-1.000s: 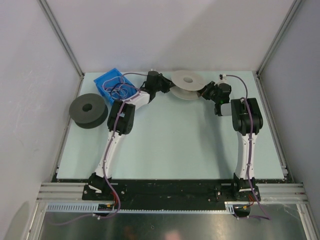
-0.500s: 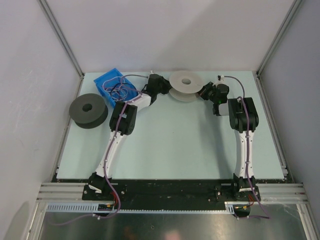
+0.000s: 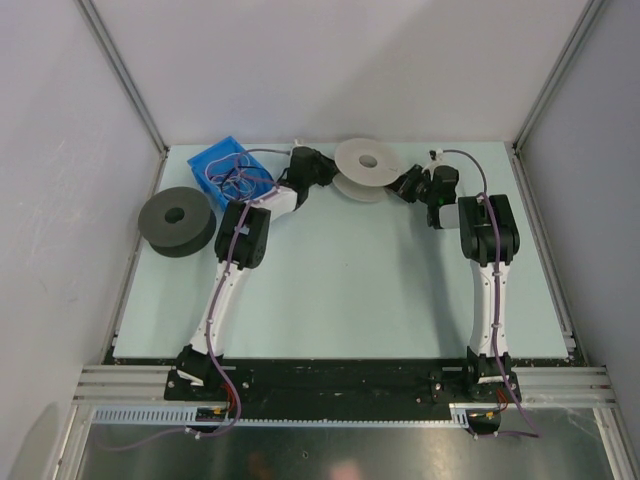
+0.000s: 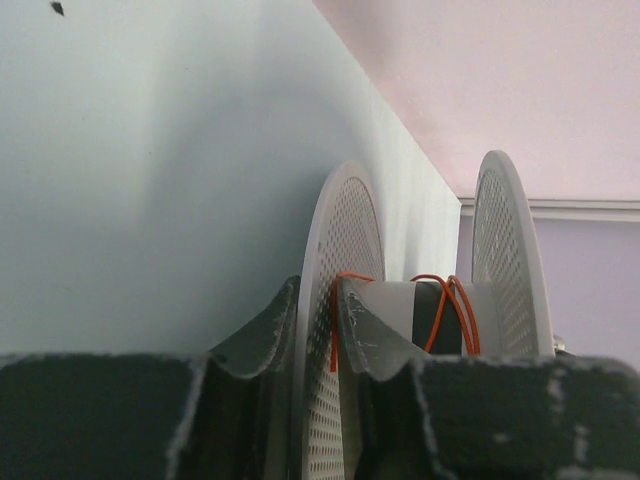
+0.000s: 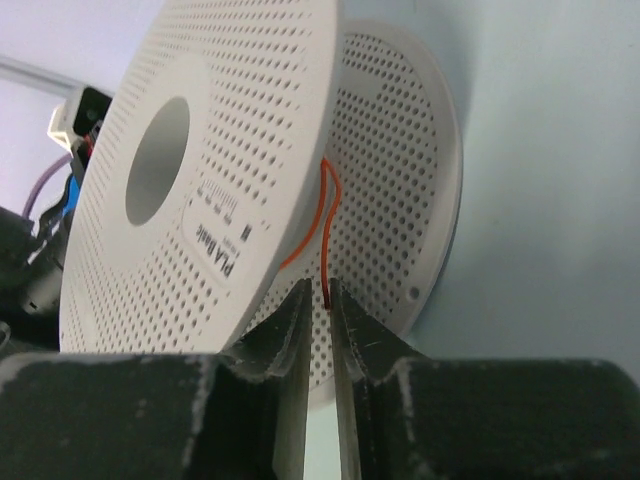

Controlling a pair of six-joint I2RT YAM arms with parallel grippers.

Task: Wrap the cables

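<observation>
– Now, spool position?
– White spool [image 3: 362, 165] sits at the far middle of the table [image 3: 340, 290], tilted, between the two arms. Top view does not show whether its low edge touches the table.
– Left side?
– Left gripper [image 4: 318, 300] straddles one perforated flange [image 4: 345, 230] of the spool at its rim: one finger outside the flange, the other on the hub side, both against it. Pinching the flange, in short.
– Cable?
– Orange cable [image 4: 448, 305] has a few turns around the grey hub [image 4: 410, 300], bunched towards the far flange. One strand also runs along the inner face of the gripped flange, beside the inner finger.
– Right side?
– Right gripper [image 5: 320, 295] is at the spool's rim on the opposite side. Its jaws are almost pressed together, with only a thin slot between them. The cable's free end comes out from between the flanges and drops into that slot. Not yet pinched there, as far as the wrist view shows.
– Anything else on the bench?
– Blue bin [image 3: 228, 170] in the far left corner, a tangle of thin wires inside. Dark grey spool [image 3: 178, 220] lies flat just beside it, at the left edge, well apart from both grippers.
</observation>
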